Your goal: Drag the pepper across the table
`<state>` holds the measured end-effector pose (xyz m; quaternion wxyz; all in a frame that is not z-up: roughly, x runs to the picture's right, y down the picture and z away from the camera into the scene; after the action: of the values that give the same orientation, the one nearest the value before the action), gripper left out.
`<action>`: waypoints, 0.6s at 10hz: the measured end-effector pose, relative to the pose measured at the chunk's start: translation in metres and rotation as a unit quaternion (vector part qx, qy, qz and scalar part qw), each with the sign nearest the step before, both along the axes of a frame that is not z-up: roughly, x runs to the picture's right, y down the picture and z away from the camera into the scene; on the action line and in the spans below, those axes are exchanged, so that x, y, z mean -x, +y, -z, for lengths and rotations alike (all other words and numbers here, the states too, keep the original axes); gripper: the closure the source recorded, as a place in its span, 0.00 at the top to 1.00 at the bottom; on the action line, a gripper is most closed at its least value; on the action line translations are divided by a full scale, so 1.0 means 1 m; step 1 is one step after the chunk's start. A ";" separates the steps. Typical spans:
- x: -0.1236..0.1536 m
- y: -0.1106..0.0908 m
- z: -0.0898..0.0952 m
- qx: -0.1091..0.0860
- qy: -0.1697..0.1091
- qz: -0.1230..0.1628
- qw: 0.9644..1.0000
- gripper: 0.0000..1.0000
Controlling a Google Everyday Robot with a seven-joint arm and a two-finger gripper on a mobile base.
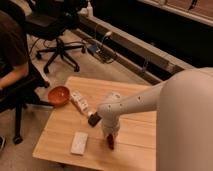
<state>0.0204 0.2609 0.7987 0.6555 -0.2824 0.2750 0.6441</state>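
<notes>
Pointing down, the gripper (pixel 110 135) meets the pepper (pixel 110 144) on the table (pixel 134 94) (grip unclear).

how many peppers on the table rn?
1. The pepper is near the front edge of the table, right at the gripper, which points down. Others could be hidden behind the arm.

The robot's white arm (pixel 145 102) is stretched from the large pale body (pixel 187 125) at the right of the frame toward the lower centre. It is bent downward at the rounded wrist (pixel 112 110), just left of centre. The gripper (pixel 110 141) is pointed straight down below the wrist, in the lower middle of the frame.
</notes>
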 end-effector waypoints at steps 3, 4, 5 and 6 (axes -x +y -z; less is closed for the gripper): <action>0.024 -0.012 -0.009 -0.005 -0.022 0.013 1.000 0.09; 0.031 -0.014 -0.012 -0.004 -0.029 0.017 0.999 0.09; 0.035 -0.013 -0.013 -0.002 -0.033 0.021 0.999 0.09; 0.048 -0.013 -0.014 -0.002 -0.045 0.027 0.999 0.09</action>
<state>-0.0271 0.2475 0.8127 0.6850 -0.3025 0.2514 0.6132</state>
